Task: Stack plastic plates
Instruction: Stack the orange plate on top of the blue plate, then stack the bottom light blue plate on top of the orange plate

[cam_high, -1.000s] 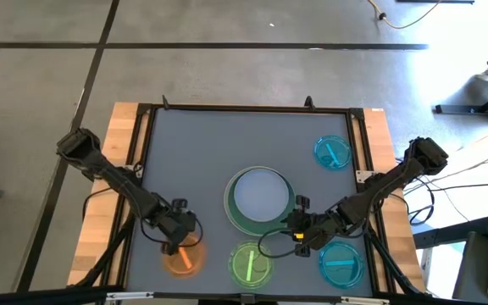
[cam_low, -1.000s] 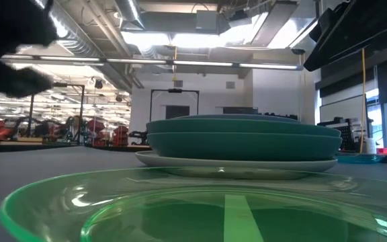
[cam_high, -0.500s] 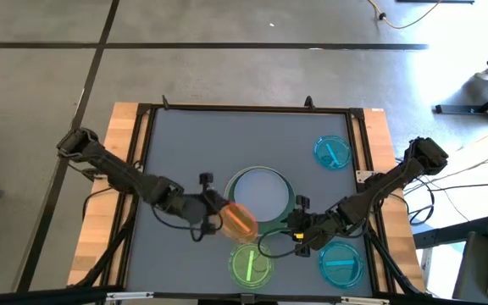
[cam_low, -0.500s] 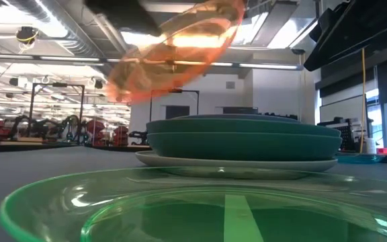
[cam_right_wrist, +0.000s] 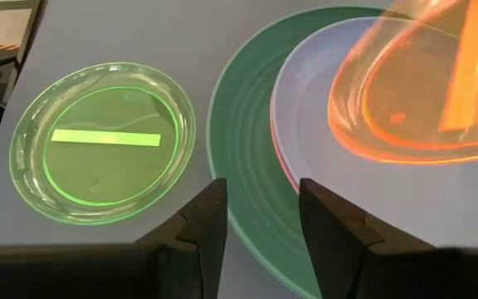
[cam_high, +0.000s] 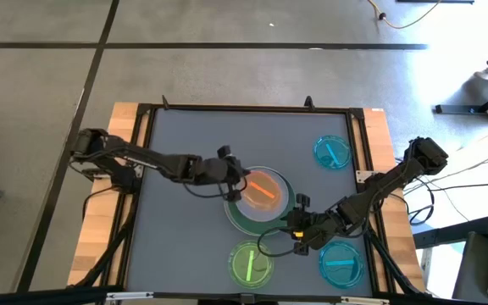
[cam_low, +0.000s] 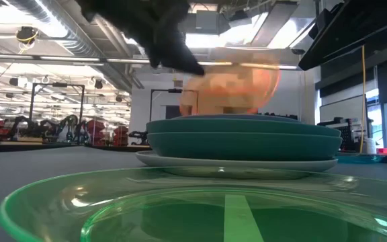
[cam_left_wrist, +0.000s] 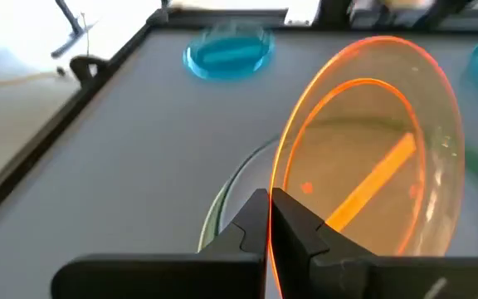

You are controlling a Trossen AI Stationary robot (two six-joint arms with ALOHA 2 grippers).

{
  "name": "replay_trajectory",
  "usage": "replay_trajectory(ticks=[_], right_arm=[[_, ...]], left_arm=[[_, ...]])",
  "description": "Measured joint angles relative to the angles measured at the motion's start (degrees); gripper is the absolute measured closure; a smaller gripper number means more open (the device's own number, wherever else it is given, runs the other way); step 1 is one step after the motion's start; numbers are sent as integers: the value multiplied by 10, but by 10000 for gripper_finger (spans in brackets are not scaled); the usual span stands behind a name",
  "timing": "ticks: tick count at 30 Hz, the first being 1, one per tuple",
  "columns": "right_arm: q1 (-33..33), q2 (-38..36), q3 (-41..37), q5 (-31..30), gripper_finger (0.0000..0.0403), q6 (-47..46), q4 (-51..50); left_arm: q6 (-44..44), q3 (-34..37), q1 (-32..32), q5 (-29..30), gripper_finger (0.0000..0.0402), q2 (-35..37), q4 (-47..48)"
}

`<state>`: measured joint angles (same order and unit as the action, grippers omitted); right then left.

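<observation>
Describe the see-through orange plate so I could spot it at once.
Find the stack of big matte plates in the table's middle. The orange plate hangs tilted just above it, pinched at its rim by the left gripper; it is the only orange translucent one.

Four translucent plates: one orange, one green, two cyan.

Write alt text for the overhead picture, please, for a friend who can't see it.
Seen from above, the left gripper holds an orange plate over a stack of larger plates at mid-table. The right gripper, open, waits beside the stack. A bright green plate and two cyan plates lie apart on the grey table.
</observation>
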<state>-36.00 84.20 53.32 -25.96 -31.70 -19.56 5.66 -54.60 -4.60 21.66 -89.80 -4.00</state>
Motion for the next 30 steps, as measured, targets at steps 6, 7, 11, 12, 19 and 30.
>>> replay_trajectory(ticks=[6,7,11,12,19,30], right_arm=[[0,0,0,0,262,-9,0],[0,0,0,0,262,-10,0],[0,0,0,0,262,-10,0],[0,0,0,0,262,-10,-1],[-4,-1,0,44,262,-11,-4],[-114,-17,0,86,262,-229,-138]], left_arm=[[-5,1,19,-58,390,-53,-21],[-5,1,21,-66,383,-61,-24],[-3,1,26,-77,345,-71,-18],[-3,1,24,-78,336,-68,-16],[-21,1,-17,-66,312,-17,23],[-48,1,-136,-30,312,6,27]])
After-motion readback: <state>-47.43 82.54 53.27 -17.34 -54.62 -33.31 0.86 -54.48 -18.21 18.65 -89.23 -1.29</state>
